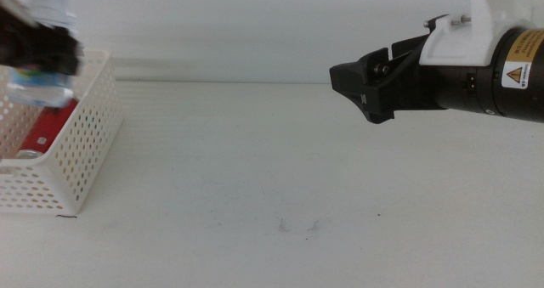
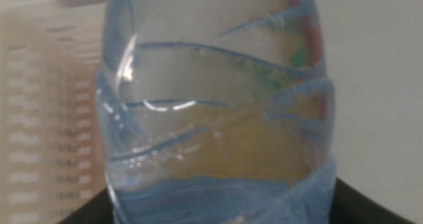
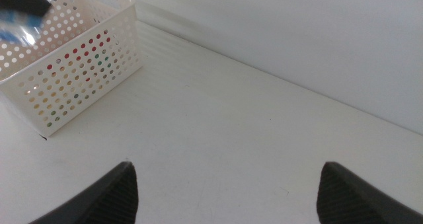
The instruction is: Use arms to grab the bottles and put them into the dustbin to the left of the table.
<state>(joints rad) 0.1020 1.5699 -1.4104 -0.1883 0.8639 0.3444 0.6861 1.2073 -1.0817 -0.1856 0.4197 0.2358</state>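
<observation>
- The task looked close to finished; the large plain white desk (image 1: 280,169) carried no loose bottle in the middle view, only faint scuff marks near its front edge.
- The left gripper (image 1: 38,46), black and blurred, hung over the white perforated plastic basket (image 1: 81,152) at the far left; it was clamped on the small clear water bottle (image 2: 218,118), which filled the left wrist view between its jaws.
- That bottle was above the basket's opening, its lower part seemingly just inside the rim, though blur made this uncertain; letting it go appeared to be the one step left.
- Inside the basket lay the slim red cola can (image 1: 47,131); green and yellow specks through the holes in the right wrist view suggested the tea bottle too, but I could not confirm it.
- The right gripper (image 1: 361,88) waited high on the right, well apart from the basket; its jaws stood wide apart and held nothing.
</observation>
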